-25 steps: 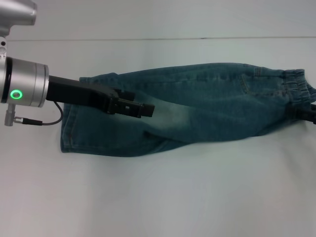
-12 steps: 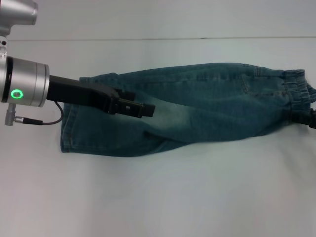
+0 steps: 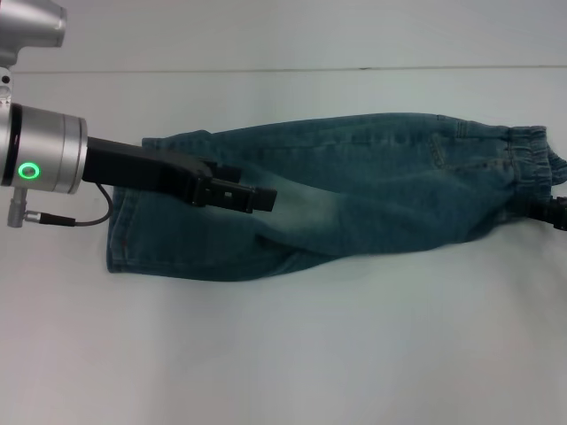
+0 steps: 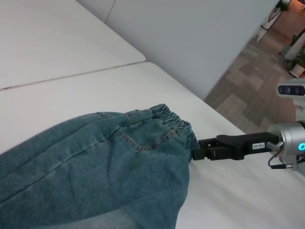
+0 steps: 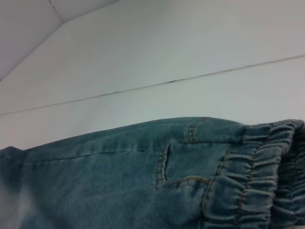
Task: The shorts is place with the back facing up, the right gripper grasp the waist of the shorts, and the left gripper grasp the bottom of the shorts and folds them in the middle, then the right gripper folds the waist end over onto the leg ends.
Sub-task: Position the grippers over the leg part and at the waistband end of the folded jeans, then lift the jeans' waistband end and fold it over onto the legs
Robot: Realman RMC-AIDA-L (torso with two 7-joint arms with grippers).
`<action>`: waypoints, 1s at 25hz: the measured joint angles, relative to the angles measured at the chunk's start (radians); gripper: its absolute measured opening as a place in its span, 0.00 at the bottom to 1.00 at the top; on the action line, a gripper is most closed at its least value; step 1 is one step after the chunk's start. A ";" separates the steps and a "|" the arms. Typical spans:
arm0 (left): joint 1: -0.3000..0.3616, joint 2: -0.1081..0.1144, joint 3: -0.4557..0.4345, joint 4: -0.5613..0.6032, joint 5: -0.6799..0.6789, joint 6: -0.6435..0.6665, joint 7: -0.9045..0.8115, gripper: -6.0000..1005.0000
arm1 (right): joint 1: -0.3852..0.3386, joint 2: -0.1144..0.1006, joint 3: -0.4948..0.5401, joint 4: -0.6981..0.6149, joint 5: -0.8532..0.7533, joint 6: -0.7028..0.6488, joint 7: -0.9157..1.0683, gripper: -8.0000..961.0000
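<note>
The blue denim shorts (image 3: 372, 186) lie flat across the table, folded lengthwise. Their elastic waist (image 3: 532, 164) is at the right and the leg hems (image 3: 115, 232) at the left. My left gripper (image 3: 244, 184) hovers over the leg part, its fingers apart and holding nothing. My right gripper (image 3: 556, 212) shows only at the right edge of the head view. In the left wrist view the right gripper (image 4: 198, 153) is closing on the corner of the waist (image 4: 174, 126). The right wrist view shows the gathered waistband (image 5: 252, 176) and a back pocket seam close up.
The white table (image 3: 283, 354) stretches out on all sides of the shorts. A seam line crosses it behind the shorts (image 3: 354, 69). Beyond the table's far side, the left wrist view shows a grey wall (image 4: 200, 38) and floor.
My right gripper has begun to close on the waist. The left gripper and the leg hems have stayed put.
</note>
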 joint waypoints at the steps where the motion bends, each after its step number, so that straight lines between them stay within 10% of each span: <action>1: 0.000 0.000 0.000 0.000 0.001 0.000 0.000 0.93 | 0.000 0.000 0.000 0.000 0.000 0.000 0.001 0.63; 5: 0.002 0.000 0.001 0.000 0.006 0.000 0.000 0.93 | 0.001 0.000 0.005 0.000 0.000 0.003 0.004 0.42; 25: 0.008 -0.001 0.001 -0.031 0.001 -0.003 0.018 0.93 | -0.007 -0.004 0.054 0.000 0.012 -0.018 0.018 0.07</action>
